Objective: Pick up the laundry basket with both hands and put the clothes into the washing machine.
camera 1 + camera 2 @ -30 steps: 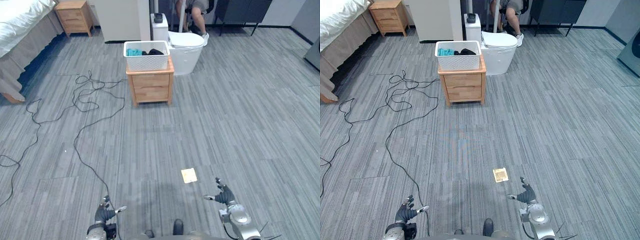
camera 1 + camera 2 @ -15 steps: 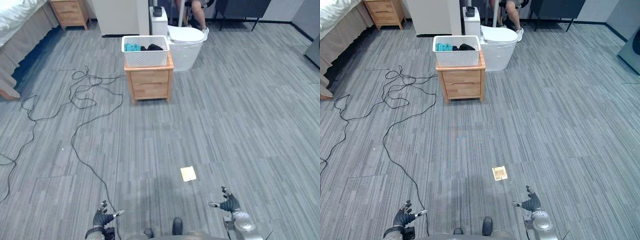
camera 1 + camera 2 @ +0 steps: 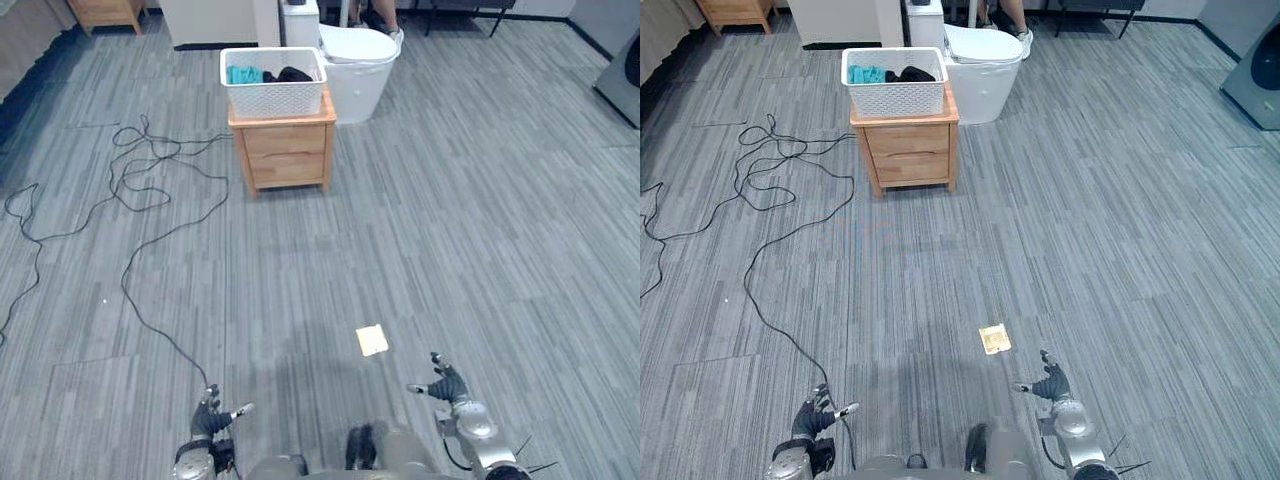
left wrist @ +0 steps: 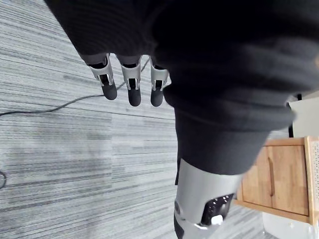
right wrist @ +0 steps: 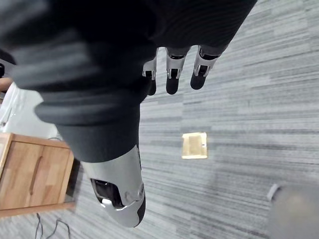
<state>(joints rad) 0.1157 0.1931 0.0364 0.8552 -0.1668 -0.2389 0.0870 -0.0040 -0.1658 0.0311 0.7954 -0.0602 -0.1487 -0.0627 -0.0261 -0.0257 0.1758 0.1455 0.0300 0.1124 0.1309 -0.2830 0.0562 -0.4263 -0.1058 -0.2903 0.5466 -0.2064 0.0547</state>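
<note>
Hanging low at the bottom of the frame, the left hand (image 3: 212, 420) and right hand (image 3: 447, 386) both have their fingers spread and relaxed, holding nothing, over grey floor (image 3: 450, 220). A small tan card (image 3: 371, 340) lies just up and left of the right hand. Well apart, at upper centre-left, the white basket (image 3: 272, 97) sits on a wooden cabinet (image 3: 282, 155), with teal cloth (image 3: 243, 74) and black cloth (image 3: 293, 74) inside. A white toilet (image 3: 357, 60) stands just right of it.
</note>
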